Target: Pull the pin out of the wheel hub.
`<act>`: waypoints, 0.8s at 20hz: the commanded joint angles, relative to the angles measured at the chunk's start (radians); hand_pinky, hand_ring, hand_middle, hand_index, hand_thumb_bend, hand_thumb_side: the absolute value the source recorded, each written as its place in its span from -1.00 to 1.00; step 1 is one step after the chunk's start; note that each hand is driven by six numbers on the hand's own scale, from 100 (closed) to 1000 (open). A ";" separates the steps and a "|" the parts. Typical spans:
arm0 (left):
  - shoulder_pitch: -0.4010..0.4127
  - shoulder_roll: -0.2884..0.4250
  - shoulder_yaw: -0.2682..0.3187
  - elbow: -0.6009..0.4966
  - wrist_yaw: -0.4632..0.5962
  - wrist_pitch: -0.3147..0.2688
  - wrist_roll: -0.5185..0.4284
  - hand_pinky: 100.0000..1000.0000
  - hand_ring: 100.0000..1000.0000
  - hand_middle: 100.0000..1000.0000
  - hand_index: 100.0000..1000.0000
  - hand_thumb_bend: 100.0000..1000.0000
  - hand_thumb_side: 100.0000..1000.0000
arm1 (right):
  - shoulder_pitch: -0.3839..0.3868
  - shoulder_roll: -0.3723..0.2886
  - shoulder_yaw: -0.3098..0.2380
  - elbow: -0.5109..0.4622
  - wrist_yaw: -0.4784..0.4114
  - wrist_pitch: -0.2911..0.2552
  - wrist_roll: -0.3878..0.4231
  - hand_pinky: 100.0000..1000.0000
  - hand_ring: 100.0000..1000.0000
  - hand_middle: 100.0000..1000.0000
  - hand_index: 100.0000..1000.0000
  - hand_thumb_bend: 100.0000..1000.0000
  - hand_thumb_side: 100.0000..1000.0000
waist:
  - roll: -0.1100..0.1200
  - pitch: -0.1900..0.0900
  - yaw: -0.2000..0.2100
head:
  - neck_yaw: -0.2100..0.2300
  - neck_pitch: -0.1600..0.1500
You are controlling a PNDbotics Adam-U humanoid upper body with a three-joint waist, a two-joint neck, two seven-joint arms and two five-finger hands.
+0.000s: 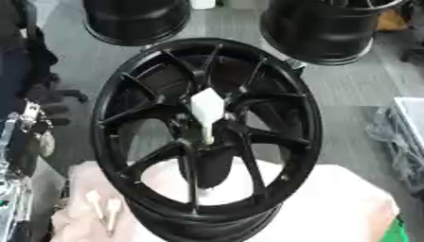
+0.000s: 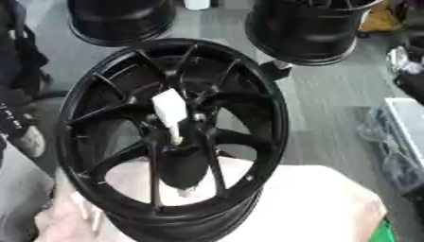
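Black wheel rim at frame centre on pale-draped tabletop, white pin still seated in hub, left robot hand visible at left edge, away from pin, so pin not grasped yet; next move: reach in, grip pin.

The wheel hub hides the pin's lower end; rim bottom cut off.

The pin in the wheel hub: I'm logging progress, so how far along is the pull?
Done: nothing that shows. The white pin still sits at the centre of the black wheel hub. Two pale pin-like pieces lie on the pinkish cloth by the rim. In hand: no robot hand is visible on the pin. Left: grasping it and pulling it out.
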 commanded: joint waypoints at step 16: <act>-0.003 0.029 -0.010 -0.010 -0.015 -0.002 -0.016 0.23 0.35 0.31 0.50 -0.12 0.52 | -0.505 0.012 0.474 0.137 0.007 -0.137 0.812 0.60 0.79 0.77 1.00 -0.59 -0.39 | -0.014 -0.015 0.033 | -0.055 -0.032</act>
